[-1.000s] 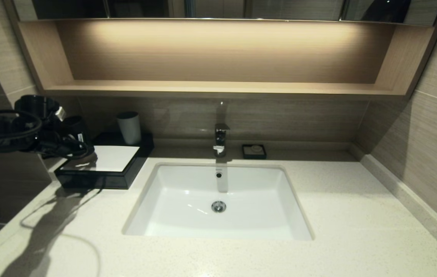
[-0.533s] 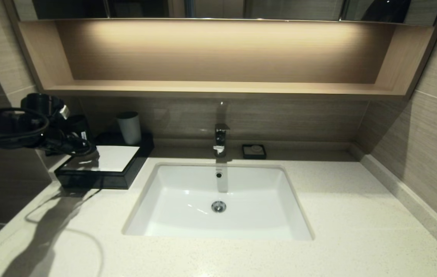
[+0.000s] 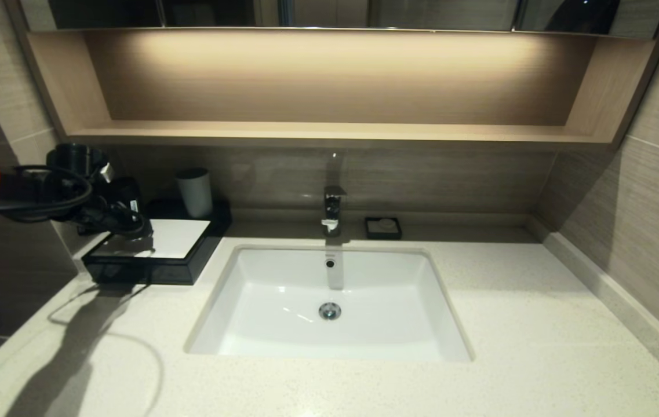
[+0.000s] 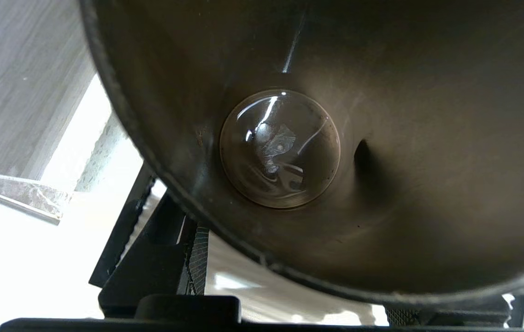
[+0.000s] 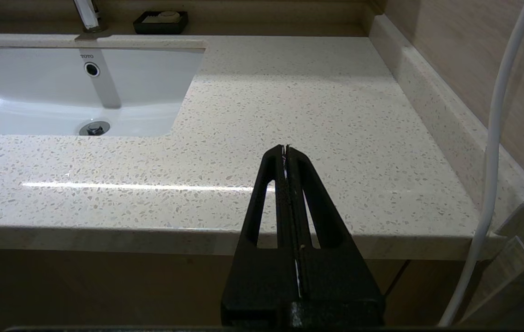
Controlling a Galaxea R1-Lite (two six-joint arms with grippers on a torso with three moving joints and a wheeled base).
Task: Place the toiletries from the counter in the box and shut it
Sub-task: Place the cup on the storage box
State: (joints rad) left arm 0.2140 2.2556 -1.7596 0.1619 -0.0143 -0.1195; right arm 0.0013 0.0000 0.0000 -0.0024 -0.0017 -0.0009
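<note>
Left wrist view blocked by tumbler in left hand, box partly hidden, right hand closed.

Right gripper is seen hanging off the front edge of the speckled desk, fingers pressed together. White sink basin with drain is set into the desk; faucet and black soap dish sit behind it. White cable is seen by the wall.

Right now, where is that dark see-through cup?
In the head view the dark tumbler is up at the far left, held in the left gripper, above the left end of the black box.
</note>
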